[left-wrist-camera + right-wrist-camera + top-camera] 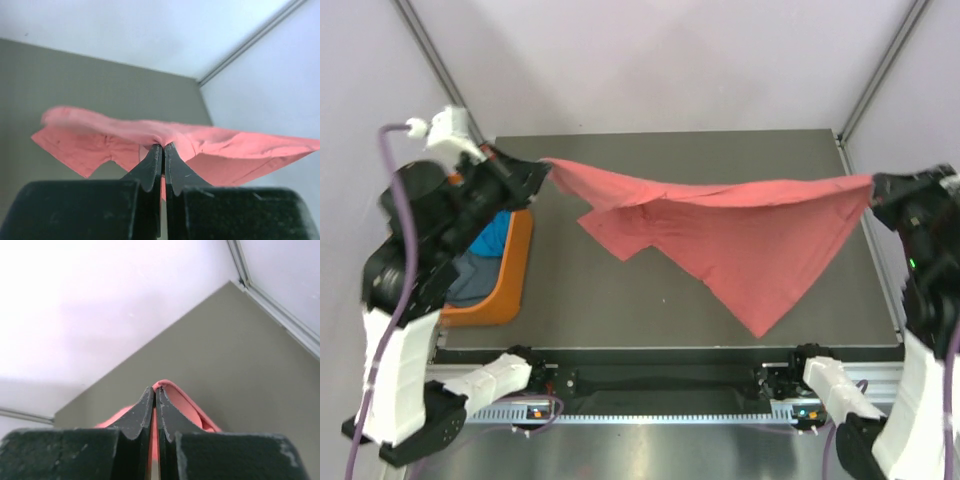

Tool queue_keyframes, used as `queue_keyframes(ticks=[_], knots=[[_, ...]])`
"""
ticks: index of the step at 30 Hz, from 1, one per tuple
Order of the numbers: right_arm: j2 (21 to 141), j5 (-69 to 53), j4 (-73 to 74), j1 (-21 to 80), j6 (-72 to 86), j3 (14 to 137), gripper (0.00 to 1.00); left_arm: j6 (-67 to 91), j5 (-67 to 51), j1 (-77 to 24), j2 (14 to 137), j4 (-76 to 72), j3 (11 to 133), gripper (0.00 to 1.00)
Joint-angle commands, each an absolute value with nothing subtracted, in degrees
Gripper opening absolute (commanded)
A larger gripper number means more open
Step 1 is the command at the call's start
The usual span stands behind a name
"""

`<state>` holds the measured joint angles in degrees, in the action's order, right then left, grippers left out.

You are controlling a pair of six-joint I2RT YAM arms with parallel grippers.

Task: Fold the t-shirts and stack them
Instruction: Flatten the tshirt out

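Observation:
A salmon-pink t-shirt hangs stretched across the table between both arms, its loose part sagging to a point near the front right. My left gripper is shut on its left end; in the left wrist view the cloth bunches at the closed fingertips. At the far right, my right gripper is shut on the other end, and pink cloth folds over its fingertips. A bright blue t-shirt and a slate grey-blue t-shirt lie in the tub, partly hidden by the left arm.
An orange plastic tub stands at the table's left edge under my left arm. The dark grey tabletop ends at a metal rail near the arm bases. Pale walls and frame posts enclose the back and sides.

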<state>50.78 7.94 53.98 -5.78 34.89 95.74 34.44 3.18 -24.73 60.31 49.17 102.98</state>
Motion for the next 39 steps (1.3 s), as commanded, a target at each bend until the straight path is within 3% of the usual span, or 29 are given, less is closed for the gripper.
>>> queue_keyframes(ticks=[1, 8, 13, 19, 24, 32, 39], knots=[[45.3, 8.2, 62.2, -6.2, 34.4, 103.7, 0.0, 37.5, -1.5, -24.4, 54.7, 51.7, 107.5, 0.0], [44.4, 2.6, 65.3, -6.2, 36.0, 113.8, 0.0, 38.1, -1.7, -24.4, 55.8, 60.0, 125.8, 0.0], [45.7, 1.1, 60.7, -6.2, 35.1, 107.9, 0.0, 36.8, -0.5, -24.4, 55.8, 55.8, 119.5, 0.0], [48.8, -2.6, 45.1, -6.2, 34.0, 92.1, 0.0, 33.0, 5.3, -24.4, 61.1, 46.9, 103.6, 0.0], [58.1, -6.5, 29.8, -6.2, 35.5, 89.3, 0.0, 26.8, 17.5, -24.4, 72.1, 40.2, 107.9, 0.0], [74.9, -6.0, 28.3, -6.2, 32.7, 111.2, 0.0, 21.1, 22.1, -24.4, 83.1, 27.7, 127.5, 0.0], [70.6, -2.8, 31.3, -6.2, 31.3, 114.6, 0.0, 25.4, 18.5, -24.4, 73.5, 21.5, 122.4, 0.0]])
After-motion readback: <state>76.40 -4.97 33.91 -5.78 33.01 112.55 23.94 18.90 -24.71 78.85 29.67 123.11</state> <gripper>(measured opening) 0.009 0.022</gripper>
